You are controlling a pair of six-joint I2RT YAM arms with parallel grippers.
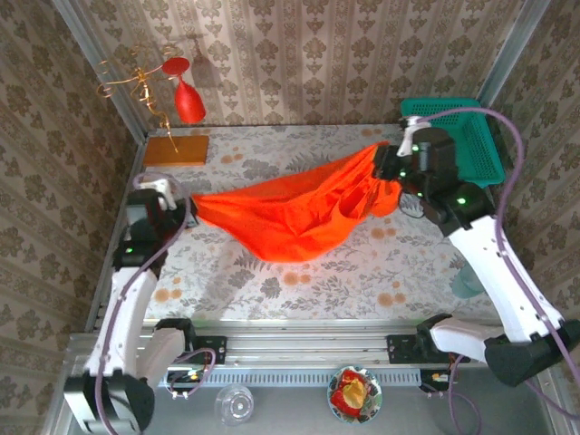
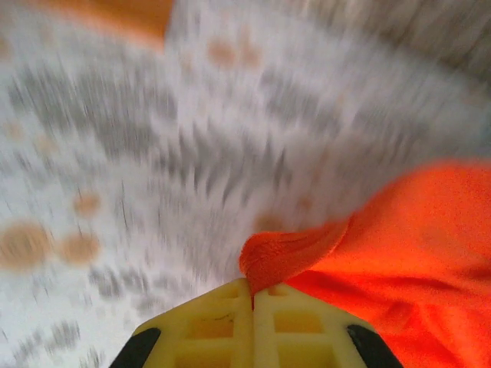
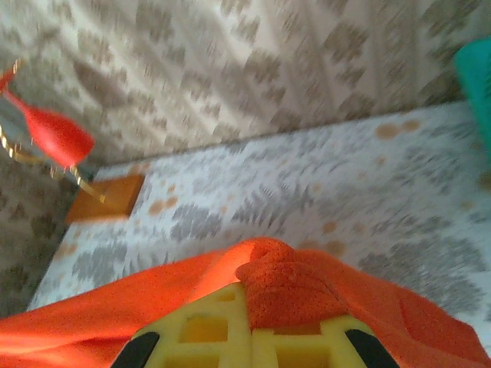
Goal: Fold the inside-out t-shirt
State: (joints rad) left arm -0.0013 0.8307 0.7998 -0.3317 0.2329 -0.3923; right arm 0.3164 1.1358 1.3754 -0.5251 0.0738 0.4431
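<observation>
Inside-out t-shirt hangs between left gripper and right gripper, seemingly pinched.

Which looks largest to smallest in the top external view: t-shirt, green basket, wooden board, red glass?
1. t-shirt
2. green basket
3. wooden board and red glass look about alike, so they are left unranked.

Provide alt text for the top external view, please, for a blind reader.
Two robot arms hold an orange-red t-shirt stretched between them over a floral table, the left end effector shut on one end and the right end effector on the other. A green basket sits far right.
</observation>
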